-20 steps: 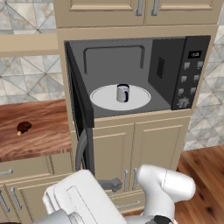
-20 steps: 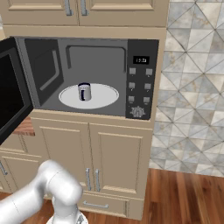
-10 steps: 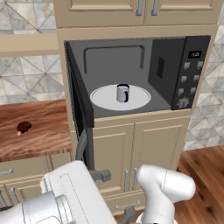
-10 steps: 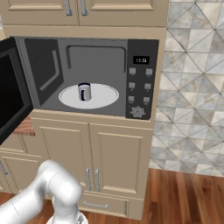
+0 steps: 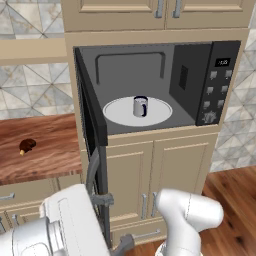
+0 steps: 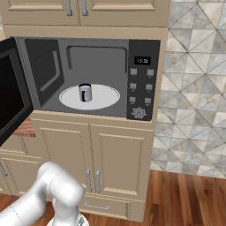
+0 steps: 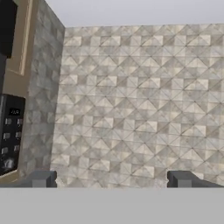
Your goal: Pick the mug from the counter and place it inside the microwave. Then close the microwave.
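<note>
Mug (image 5: 140, 106) stands inside open microwave (image 5: 215, 85), handle half hidden; gripper (image 7: 111, 180) gapes, empty

Both base views face the microwave (image 5: 150, 90) (from opposite sides); hand view faces tiled wall (image 7: 140, 100).

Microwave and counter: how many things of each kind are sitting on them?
Mugs: 1, the mug on the white plate in the microwave
Plates: 1
Brown lumps: 1, brown lump on the counter
Total: 3
</note>
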